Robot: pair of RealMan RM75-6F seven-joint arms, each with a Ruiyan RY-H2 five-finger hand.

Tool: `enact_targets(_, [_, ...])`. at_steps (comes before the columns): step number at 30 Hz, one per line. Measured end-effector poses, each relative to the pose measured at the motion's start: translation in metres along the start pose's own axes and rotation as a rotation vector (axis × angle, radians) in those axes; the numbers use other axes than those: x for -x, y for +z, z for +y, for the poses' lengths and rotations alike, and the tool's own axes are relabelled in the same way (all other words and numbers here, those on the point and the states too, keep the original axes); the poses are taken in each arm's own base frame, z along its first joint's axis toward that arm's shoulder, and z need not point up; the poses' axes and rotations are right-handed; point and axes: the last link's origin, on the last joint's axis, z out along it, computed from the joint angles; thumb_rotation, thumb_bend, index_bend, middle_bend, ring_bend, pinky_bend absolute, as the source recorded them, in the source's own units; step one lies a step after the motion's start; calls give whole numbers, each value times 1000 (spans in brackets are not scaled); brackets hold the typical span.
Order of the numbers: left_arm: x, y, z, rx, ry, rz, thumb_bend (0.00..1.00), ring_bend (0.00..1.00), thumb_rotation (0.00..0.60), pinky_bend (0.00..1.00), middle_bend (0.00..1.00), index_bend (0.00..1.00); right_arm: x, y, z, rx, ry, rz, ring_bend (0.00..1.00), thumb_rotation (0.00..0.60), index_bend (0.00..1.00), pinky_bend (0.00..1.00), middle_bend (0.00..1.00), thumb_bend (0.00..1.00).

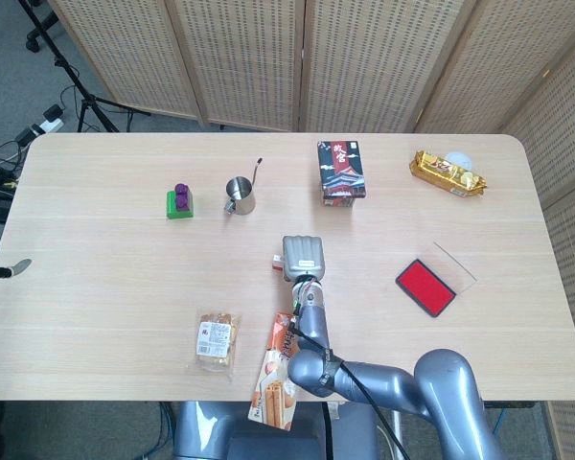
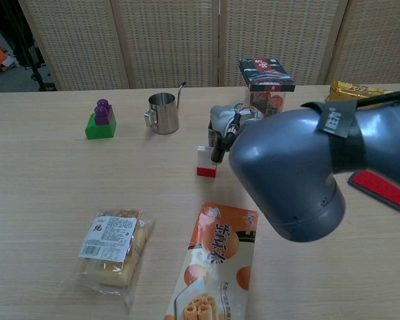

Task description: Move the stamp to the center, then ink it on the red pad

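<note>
The stamp (image 2: 205, 162), a white block with a red base, stands upright on the table (image 2: 47, 193) near its middle. My right hand (image 2: 221, 131) hangs right over it, and its dark fingers (image 2: 217, 151) touch the stamp's upper right side. Whether they grip it is hidden. In the head view the back of my right hand (image 1: 302, 258) covers most of the stamp (image 1: 276, 263). The red ink pad (image 1: 425, 286) lies open at the right, well apart; in the chest view my right arm hides part of the pad (image 2: 387, 191). My left hand is at the far left edge of the head view.
A steel cup (image 1: 240, 195) and a green and purple block (image 1: 180, 202) stand to the back left. A dark box (image 1: 342, 172) and a gold packet (image 1: 447, 172) sit at the back. Two snack packets (image 2: 113, 248) (image 2: 215, 261) lie near the front edge.
</note>
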Motion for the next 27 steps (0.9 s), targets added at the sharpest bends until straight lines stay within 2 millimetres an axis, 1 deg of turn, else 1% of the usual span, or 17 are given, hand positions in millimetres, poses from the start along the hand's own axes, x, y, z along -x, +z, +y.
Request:
enact_targets(5, [0,0,0,-2,2,-3,0,0,600,0,0,0,2,2,1,7,1,7,966,600,531,1000,908,486])
enact_targets(12, [1,1,0,-1,5,-8,0,0,600,0,0,0,0,0,0,-8,13,11,966,600,537,1000,909,517])
enact_targets(16, [2,2,0,0,9,-13,0,0,600,0,0,0,-8,-5,-2,-30,32,24,966,600,545,1000,909,542])
enact_targets(19, [3,2,1,2,13,-17,0,0,600,0,0,0,-19,-11,-1,-55,49,41,966,600,545,1000,909,543])
enact_targets(22, [5,1,2,7,20,-22,0,0,600,0,0,0,-35,-18,7,-82,63,73,966,600,552,1000,909,542])
enact_targets(24, [6,1,4,11,25,-27,0,0,600,0,0,0,-48,-24,17,-97,70,101,966,600,553,1000,909,542])
enact_targets(25, [7,0,4,13,27,-29,0,0,600,0,0,0,-53,-26,24,-101,72,114,966,600,553,1000,909,542])
enact_targets(27, [8,-1,6,17,32,-34,0,0,600,0,0,0,-66,-32,43,-102,73,140,966,600,554,1000,909,543])
